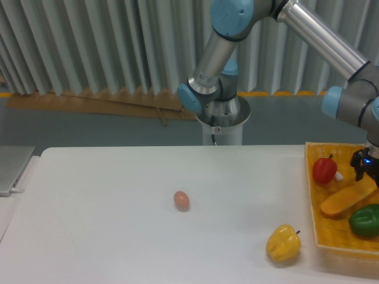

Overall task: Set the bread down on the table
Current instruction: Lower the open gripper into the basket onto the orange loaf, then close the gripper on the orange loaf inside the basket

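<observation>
The hand (368,170), whose grip I cannot tell, sits over the upper end of the bread (346,198) in the yellow basket (312,204), red pepper (324,170) left, green pepper (365,220) below, the yellow pepper (283,243) and egg (181,200) on the tabletop (118,236).

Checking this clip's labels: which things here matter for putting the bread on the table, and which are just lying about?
Job: bread, in the basket; table; gripper over the bread's far end.

Lying about: egg, yellow pepper, red pepper, green pepper.
</observation>
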